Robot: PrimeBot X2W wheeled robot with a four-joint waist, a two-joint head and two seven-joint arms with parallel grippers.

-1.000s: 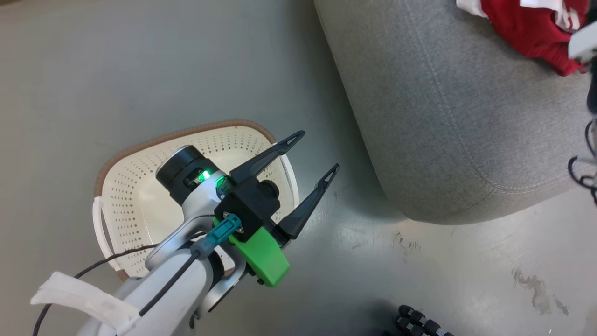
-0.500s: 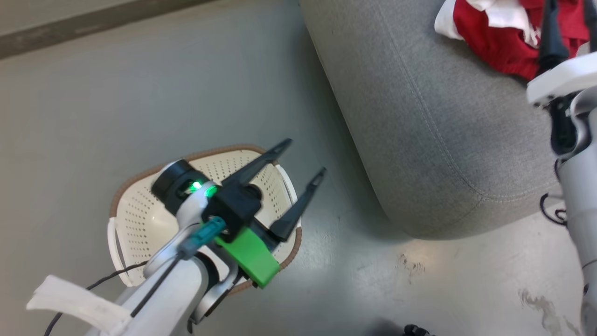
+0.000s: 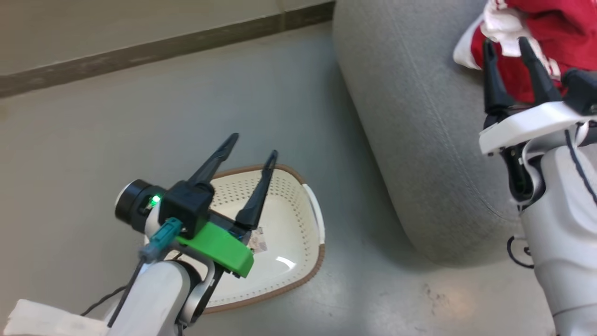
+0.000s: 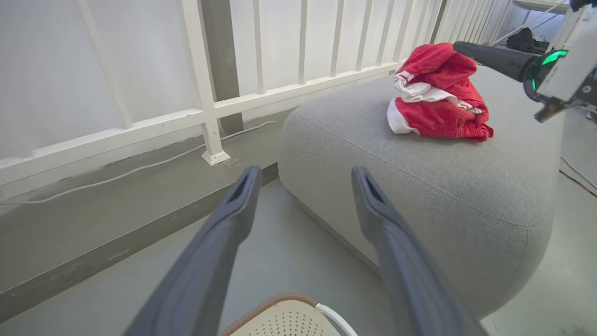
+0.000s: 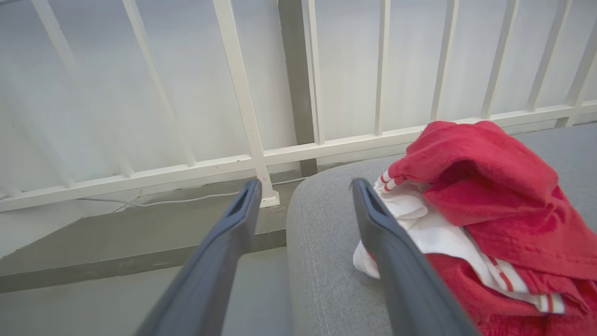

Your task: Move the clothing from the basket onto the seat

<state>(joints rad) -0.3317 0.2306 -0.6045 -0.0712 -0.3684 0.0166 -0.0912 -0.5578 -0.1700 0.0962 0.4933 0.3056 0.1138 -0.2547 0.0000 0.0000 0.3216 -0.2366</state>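
Grey floor (image 3: pixel 163 107) below, white railing (image 4: pixel 205 93) beyond. My left gripper (image 3: pixel 253 145): fingers spread wide, holding nothing, hovering over basket (image 3: pixel 308 275) on floor, sticker (image 3: pixel 257 242) showing on its bottom. My right gripper (image 3: pixel 505 43): fingers parted, holding nothing, poised over near edge of seat (image 3: pixel 419 116), tips just beside clothing (image 3: pixel 559 18); contact unclear. Clothing: red-and-white heap lying on seat top, far right. Basket well apart from it, left of seat.

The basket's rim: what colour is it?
Brown rim around a cream basket; the head view shows it best.
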